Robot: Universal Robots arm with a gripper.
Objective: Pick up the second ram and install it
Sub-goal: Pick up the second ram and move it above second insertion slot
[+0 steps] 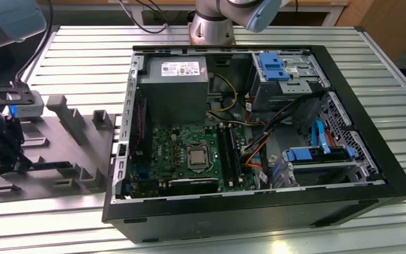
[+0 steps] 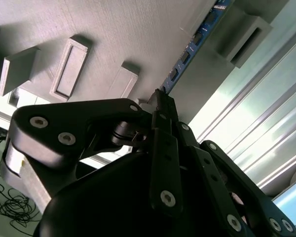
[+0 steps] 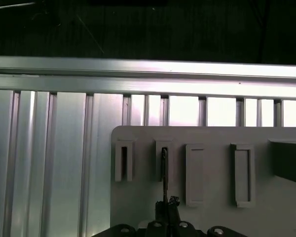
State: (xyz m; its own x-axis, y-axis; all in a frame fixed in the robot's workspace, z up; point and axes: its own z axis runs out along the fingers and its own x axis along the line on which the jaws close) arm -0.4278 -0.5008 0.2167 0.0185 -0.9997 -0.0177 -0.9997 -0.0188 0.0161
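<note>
The second ram point(image 2: 195, 42) is a slim dark stick with chips, standing on edge in a slot of the grey fixture plate point(image 1: 69, 132) at the exterior view's left. In the first wrist view the second ram point(image 3: 164, 170) shows edge-on as a thin dark line rising from a holder. My gripper point(image 1: 2, 156) hangs low over the plate's left side. Its black fingers point(image 2: 163, 148) come together on the stick's end, and the gripper point(image 2: 159, 101) is shut on it. The stick point(image 1: 48, 165) still rests in the fixture.
An open computer case point(image 1: 344, 79) lies to the exterior view's right, with the green motherboard point(image 1: 171, 148), long black slots point(image 1: 228, 153), a power supply point(image 1: 171, 84) and loose cables. The ribbed metal table point(image 1: 83, 47) carries everything. Raised holders point(image 3: 241, 173) stand on the fixture.
</note>
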